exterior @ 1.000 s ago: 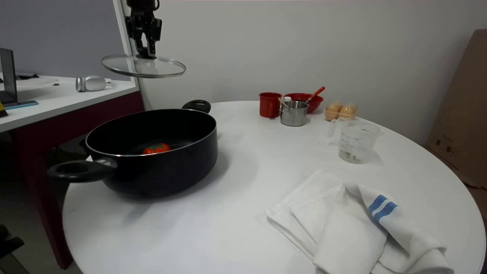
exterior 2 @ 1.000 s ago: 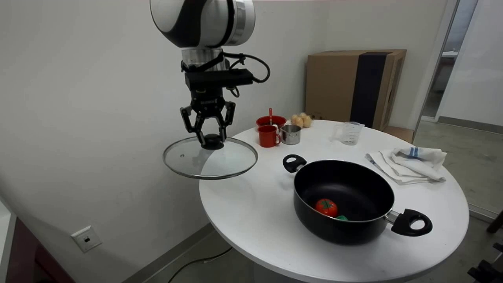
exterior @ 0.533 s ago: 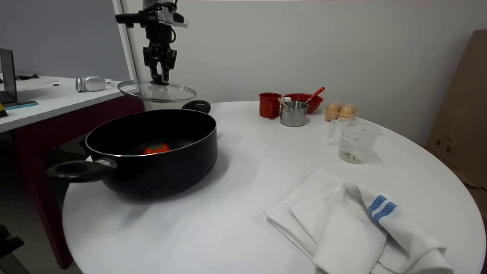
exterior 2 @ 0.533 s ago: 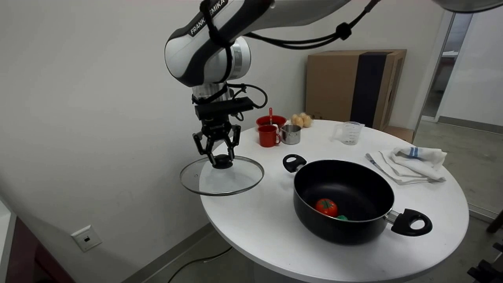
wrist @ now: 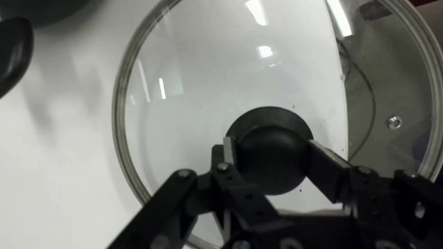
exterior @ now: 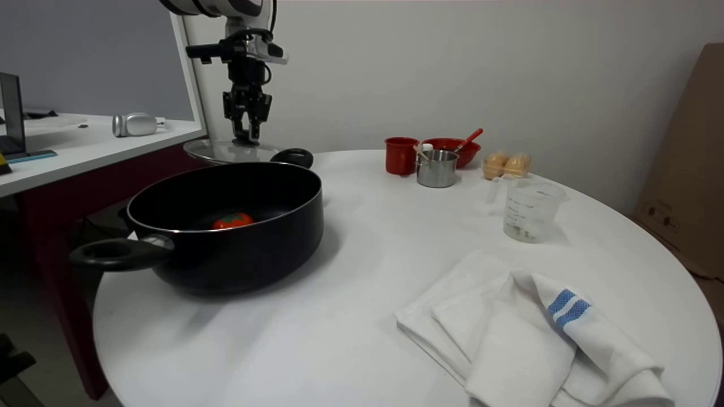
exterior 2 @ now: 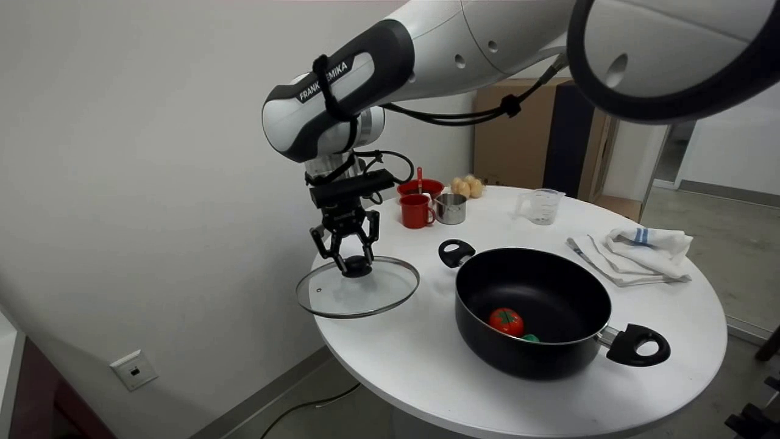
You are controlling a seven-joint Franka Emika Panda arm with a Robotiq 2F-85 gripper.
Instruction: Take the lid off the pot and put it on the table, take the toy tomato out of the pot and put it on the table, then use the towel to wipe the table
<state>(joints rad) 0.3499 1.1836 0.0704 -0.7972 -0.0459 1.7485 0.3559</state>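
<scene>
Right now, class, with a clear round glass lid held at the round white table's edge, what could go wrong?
The clear round glass lid juts past the edge of the round white table; released here, it might tip toward the grey floor.
The pincer grips only the rounded black knob, so the lid could swivel or slip.
Shifted inward, it could bump the nearby loop handle of the wide black pot.

Lid [exterior 2: 365, 299] was glossy clear glass, rim [wrist: 119, 103] metal; knob [wrist: 273, 159] looked matt plastic. Pot [exterior: 249, 260] looked smooth, faintly shiny; toy tomato [exterior 2: 506, 321] glossy, plastic. Towel [exterior: 520, 339] was matt cloth, small pan [exterior: 438, 171] shiny metal, measuring jug [exterior: 531, 212] clear plastic, box [exterior 2: 515, 152] matt cardboard. Table [exterior: 339, 339] looked smooth.
</scene>
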